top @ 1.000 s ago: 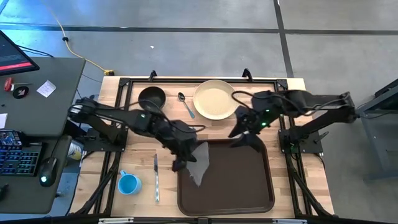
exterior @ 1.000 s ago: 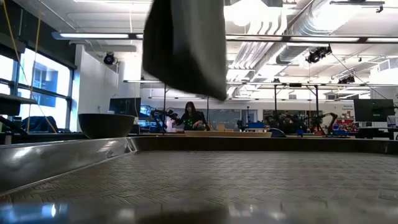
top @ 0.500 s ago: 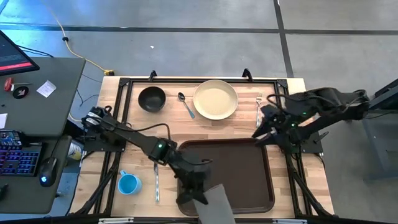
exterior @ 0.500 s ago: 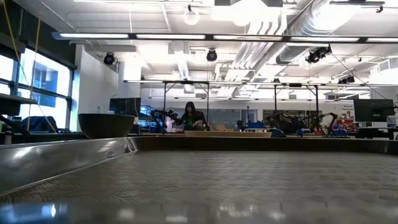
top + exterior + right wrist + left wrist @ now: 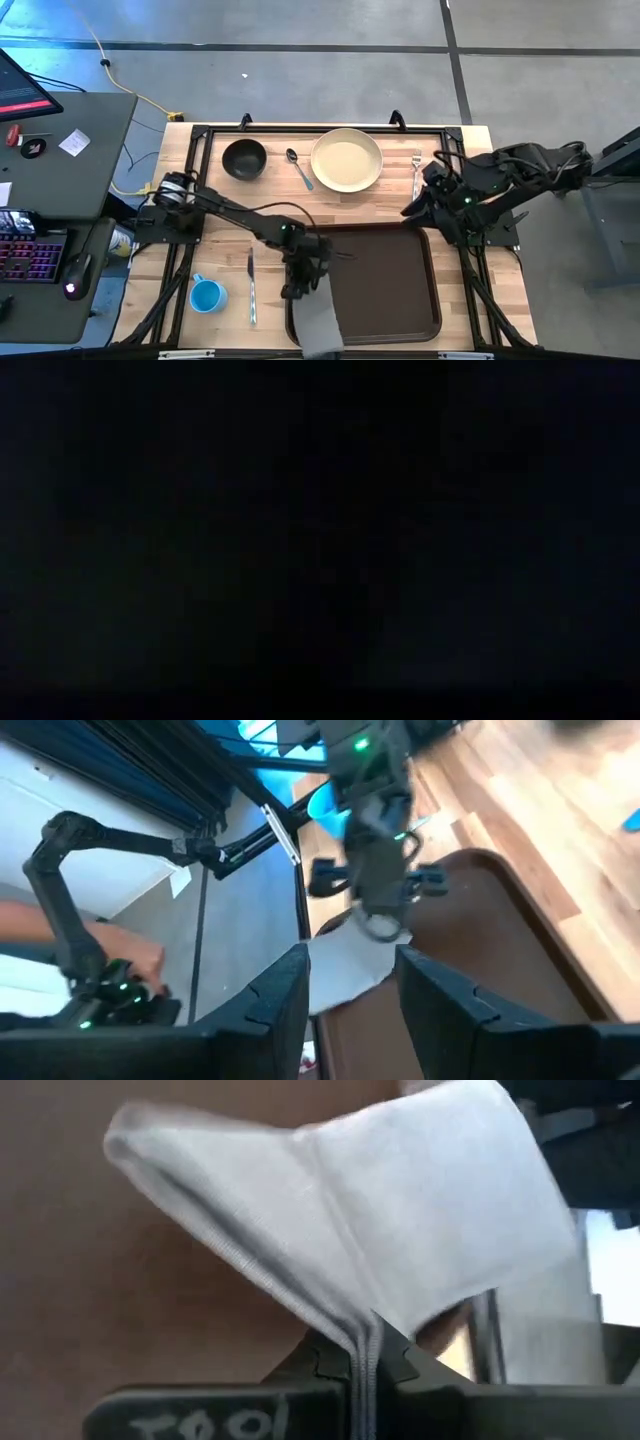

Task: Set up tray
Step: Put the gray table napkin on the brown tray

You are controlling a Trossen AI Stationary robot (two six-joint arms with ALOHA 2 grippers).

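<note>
The dark brown tray (image 5: 385, 285) lies at the table's near middle. My left gripper (image 5: 302, 285) is over the tray's left part, shut on a grey folded napkin (image 5: 318, 325). The napkin reaches from the gripper past the tray's near left corner. It also shows in the left wrist view (image 5: 350, 1230) and the right wrist view (image 5: 345, 968). My right gripper (image 5: 413, 210) is open and empty (image 5: 350, 1010) above the tray's far right corner. The low view is all dark. My left gripper pinches the napkin between its two fingers at one edge (image 5: 362, 1342), where several layers show side by side. The napkin spreads away from the fingers toward the table's near edge, over the tray (image 5: 120, 1320). Whether its far end rests on the tray's rim, I cannot tell.
A cream plate (image 5: 346, 160), a black bowl (image 5: 244, 158) and a spoon (image 5: 299, 168) lie along the far side. A fork (image 5: 416, 175) lies right of the plate. A knife (image 5: 251, 285) and a blue cup (image 5: 207, 296) lie left of the tray.
My left gripper has carried the napkin from the tray's far left corner toward the table's near edge, then a little left; the napkin now reaches past the tray's near left corner. My right gripper has drawn back toward the table's right edge. The low view has gone dark.
</note>
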